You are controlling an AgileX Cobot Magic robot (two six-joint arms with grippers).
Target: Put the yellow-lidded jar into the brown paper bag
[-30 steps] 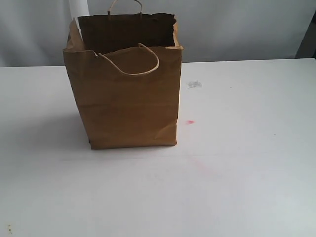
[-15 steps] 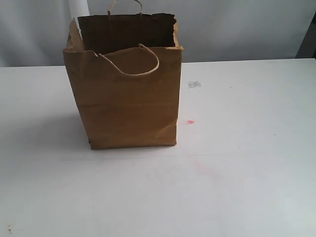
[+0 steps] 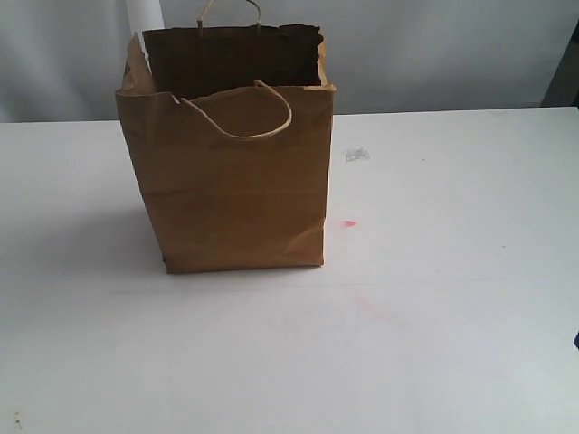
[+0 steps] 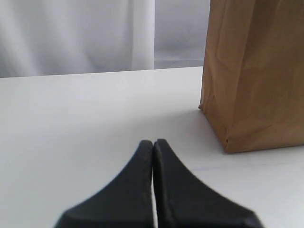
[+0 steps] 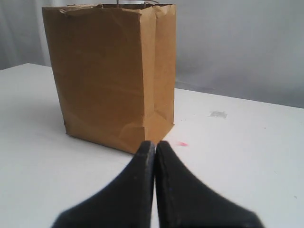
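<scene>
On the exterior view, the brown paper bag (image 3: 235, 199) stands upright on the white table (image 3: 452, 316), at about 10 o'clock from the table's middle. Its ragged mouth is open. The front cord handle (image 3: 244, 113) droops over the front panel. The inside is dark, so I cannot tell whether the yellow-lidded jar lies in there. A small pink mark (image 3: 348, 223) sits on the table at 1 o'clock from the bag's lower right corner, and a grey smudge (image 3: 356, 155) between 12 and 1 o'clock.

On the left wrist view, the left gripper (image 4: 153, 147) has its black fingers pressed together on nothing, low over the table, with the bag near ahead.

On the right wrist view, the right gripper (image 5: 155, 147) is likewise closed and empty, facing a creased corner of the bag.
</scene>
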